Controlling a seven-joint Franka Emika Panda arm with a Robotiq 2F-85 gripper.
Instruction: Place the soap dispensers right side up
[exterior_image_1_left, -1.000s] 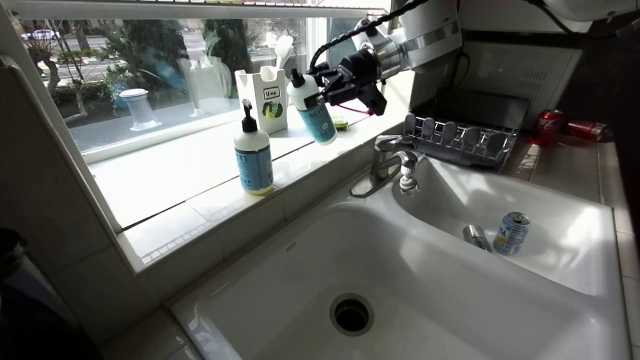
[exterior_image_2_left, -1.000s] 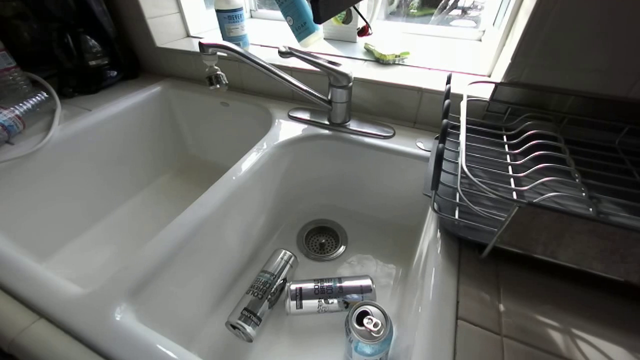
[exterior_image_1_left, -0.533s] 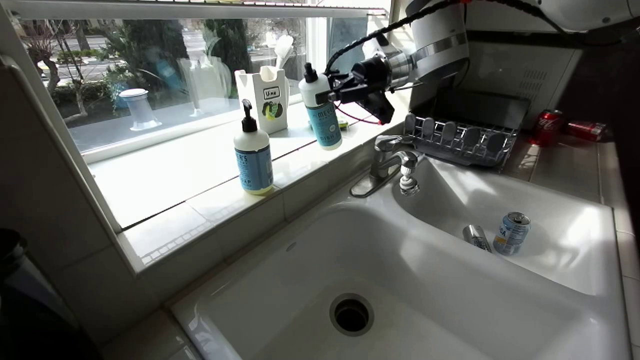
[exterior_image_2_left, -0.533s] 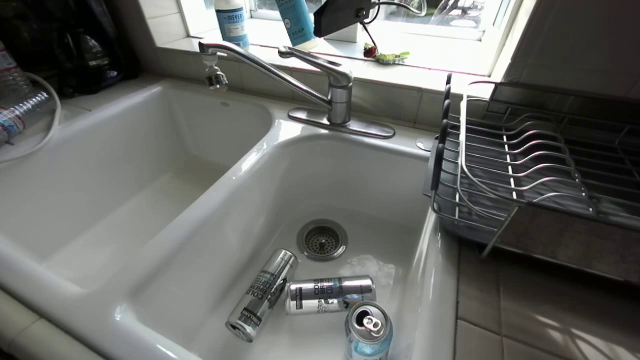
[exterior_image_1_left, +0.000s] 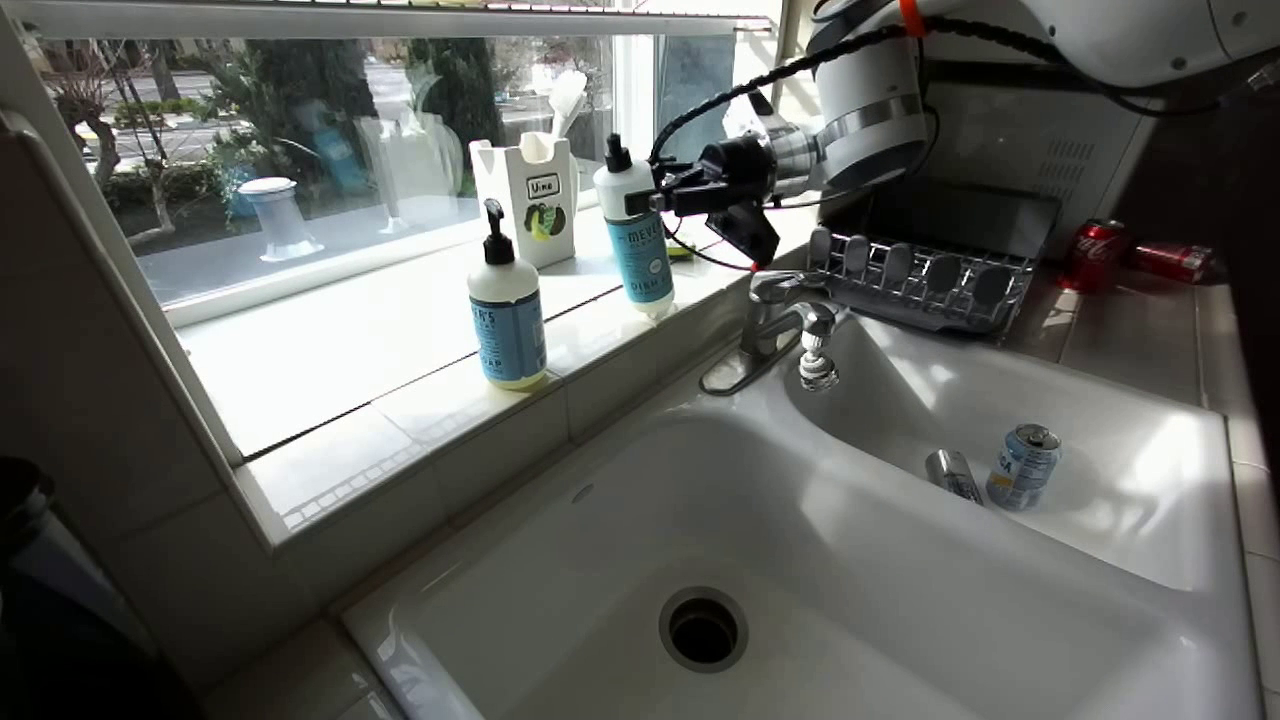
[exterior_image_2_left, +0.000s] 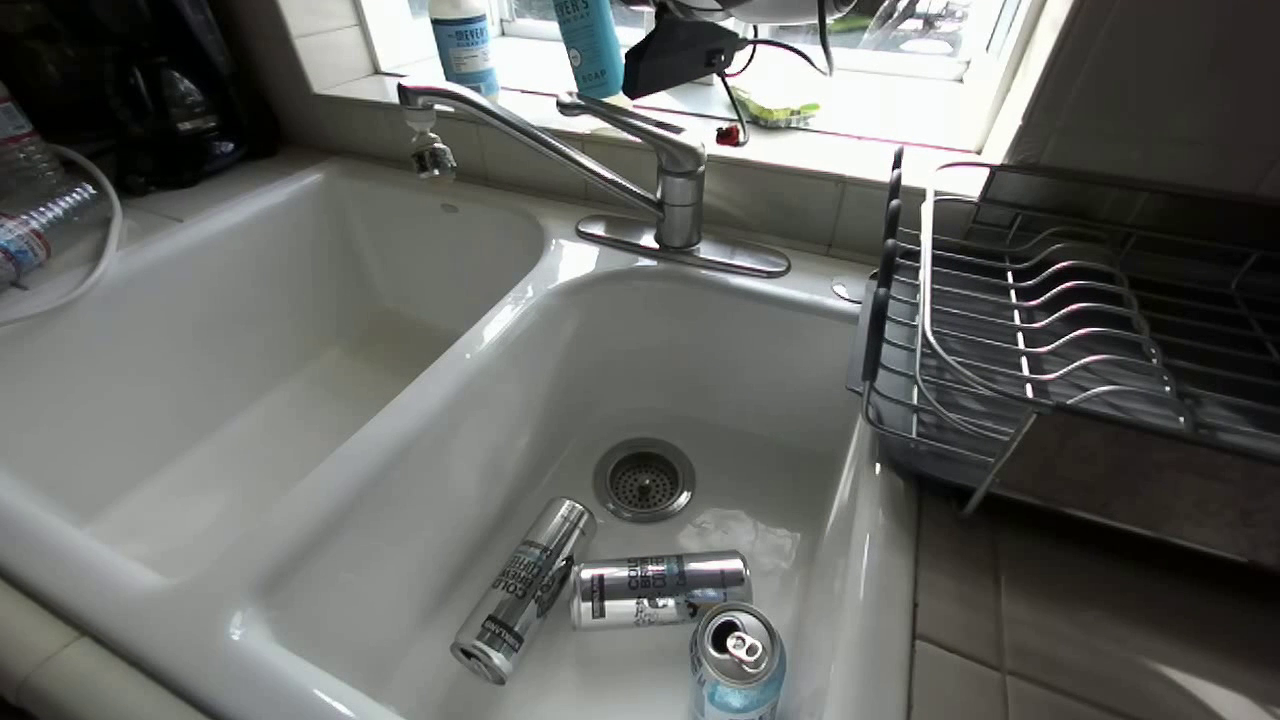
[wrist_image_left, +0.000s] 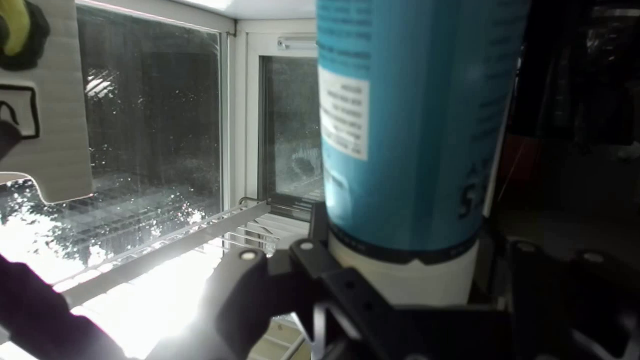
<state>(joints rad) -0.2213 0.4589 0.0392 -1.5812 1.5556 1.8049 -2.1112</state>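
ok so the soap (exterior_image_1_left: 642, 258) just swung nearly upright and lower, pincer (exterior_image_1_left: 645, 197) gripping its upper part, at 2 o'clock from the standing soap (exterior_image_1_left: 510, 338) in an exterior view; can't tell if it touches the sill (exterior_image_1_left: 420, 410); probably nearly ready to release.

The teal-labelled soap dispenser (exterior_image_1_left: 637, 250) bears "MEYE", "DISH" and "SOAP" across its label. The blue-labelled soap dispenser (exterior_image_2_left: 466, 52) bears "MEYER'S". The white carton (exterior_image_1_left: 530, 200) bears a boxed "Vine". The left silver can (exterior_image_2_left: 525, 590) is marked "COLD BREW COFFEE"; the right silver can (exterior_image_2_left: 660, 590) carries similar lettering, partly legible. White script on the red can (exterior_image_1_left: 1092, 255) is only partly legible.
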